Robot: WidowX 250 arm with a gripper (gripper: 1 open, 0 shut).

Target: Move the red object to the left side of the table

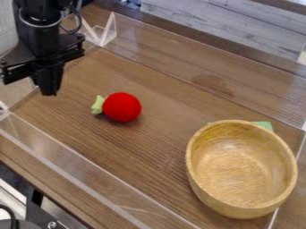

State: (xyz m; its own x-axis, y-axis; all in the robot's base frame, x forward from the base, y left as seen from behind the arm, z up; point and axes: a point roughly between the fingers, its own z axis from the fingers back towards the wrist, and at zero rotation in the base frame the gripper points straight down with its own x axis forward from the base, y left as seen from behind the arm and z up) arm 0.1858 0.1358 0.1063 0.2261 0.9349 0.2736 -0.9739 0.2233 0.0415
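Note:
The red object (121,106), a small red toy fruit with a green leaf on its left side, lies on the brown wood-grain table (180,94), left of centre. My black gripper (48,87) hangs up and to the left of it, pointing down at the table, clearly apart from the fruit. Its fingers are pressed together with nothing between them: it is shut and empty.
A round light wooden bowl (241,167) stands at the front right, with a bit of green showing behind its rim. Clear acrylic walls (72,165) edge the table along the front and left.

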